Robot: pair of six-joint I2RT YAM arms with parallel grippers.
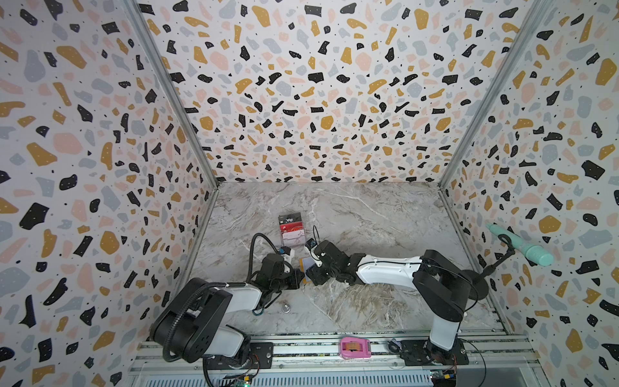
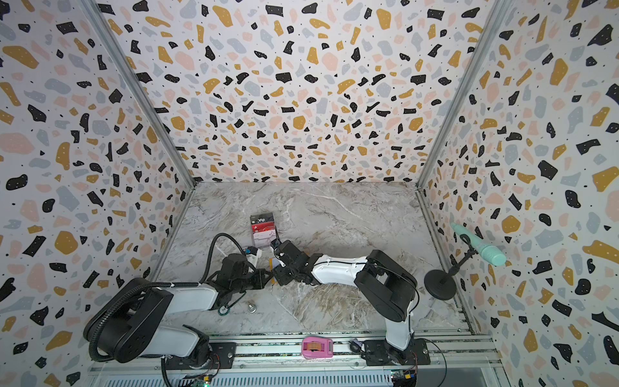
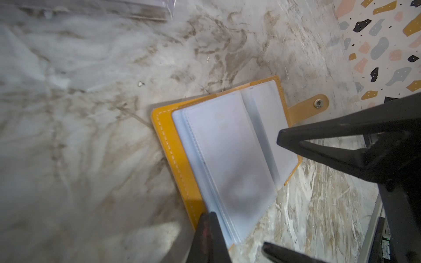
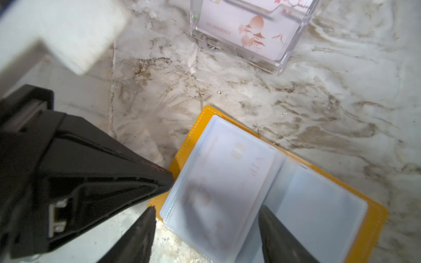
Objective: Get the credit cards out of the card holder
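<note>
Top views look down; close wrist views share the card holder [image 3: 170, 148]

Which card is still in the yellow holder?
The pale VIP card behind the card holder's clear sleeve, between the open fingers of the right gripper. The red card and the pink-flowered card stand in the acrylic stand.
</note>
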